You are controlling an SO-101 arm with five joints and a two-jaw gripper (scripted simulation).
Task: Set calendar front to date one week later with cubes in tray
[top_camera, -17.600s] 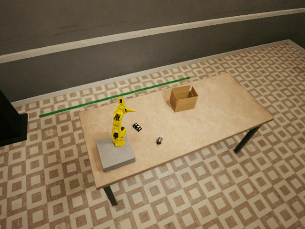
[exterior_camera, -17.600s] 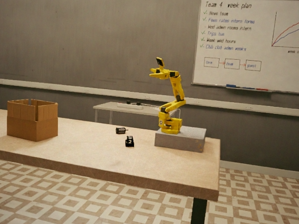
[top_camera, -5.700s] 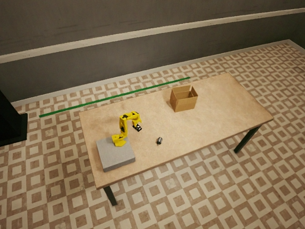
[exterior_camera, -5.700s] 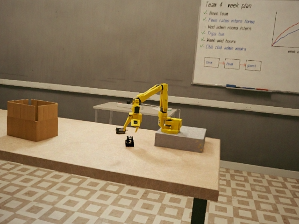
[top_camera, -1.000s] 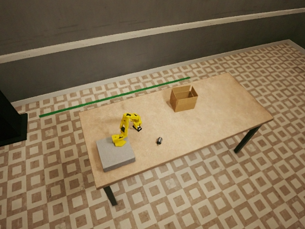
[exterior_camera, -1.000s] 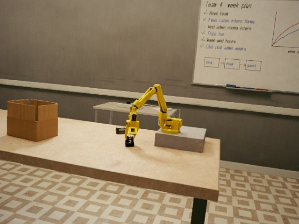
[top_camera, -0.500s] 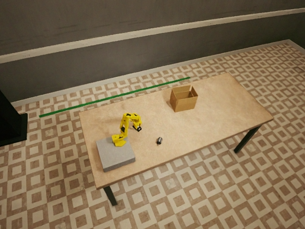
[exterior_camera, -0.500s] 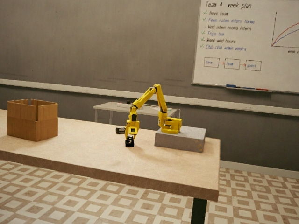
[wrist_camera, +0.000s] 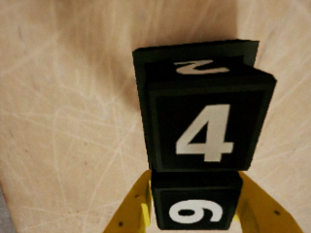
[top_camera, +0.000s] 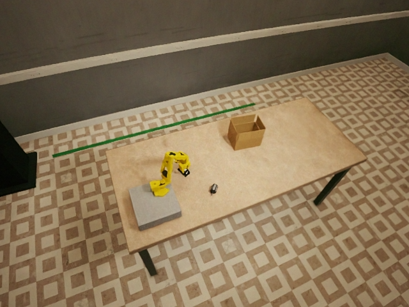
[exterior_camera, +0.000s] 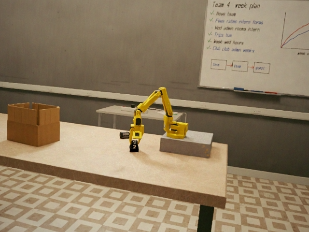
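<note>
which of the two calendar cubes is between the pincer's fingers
The cube with the sideways 6 or 9 on top: the pincer's fingers flank it, whereas the cube with a 4 on top lies beyond them.

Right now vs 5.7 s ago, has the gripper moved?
Yes. In the exterior view the gripper came down, away from the small black object and onto the calendar.
</note>
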